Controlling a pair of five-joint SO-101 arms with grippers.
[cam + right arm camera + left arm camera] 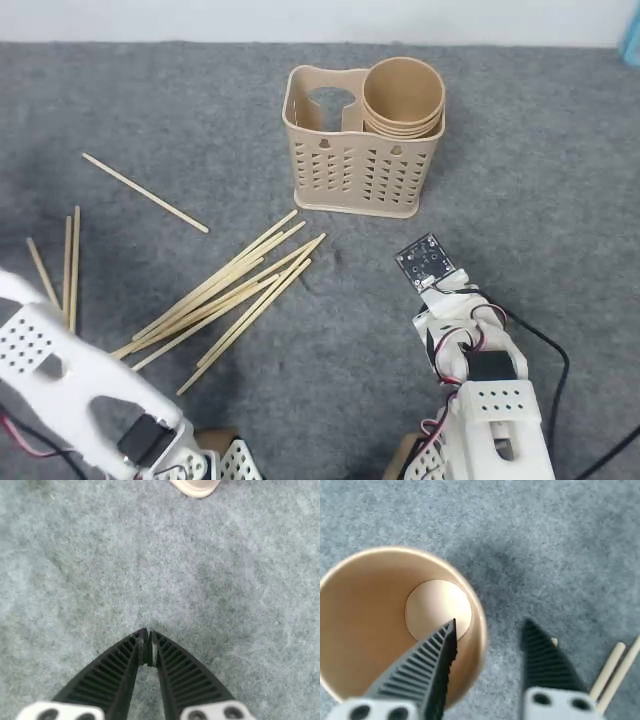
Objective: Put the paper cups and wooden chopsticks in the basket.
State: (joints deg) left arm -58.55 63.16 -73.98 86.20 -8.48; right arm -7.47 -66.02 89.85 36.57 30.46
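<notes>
We see the basket [360,170] at the upper centre of the high view, standing on grey carpet [540,200]. A stack of cups [403,95] sits in its right compartment. A loose pile of chopsticks [230,295] lies left of centre, below the basket. One chopstick [145,193] lies alone toward the upper left, and a few more [68,262] lie near the left edge. The left arm [70,390] takes the lower left corner and the right arm [480,385] the lower right.

The left gripper [490,630] is spread wide astride the wall of a single upright cup [370,630], one finger inside and one outside. Carpet shows between the outer finger and the wall. The right gripper [149,640] is closed, tips touching, holding nothing, over bare carpet.
</notes>
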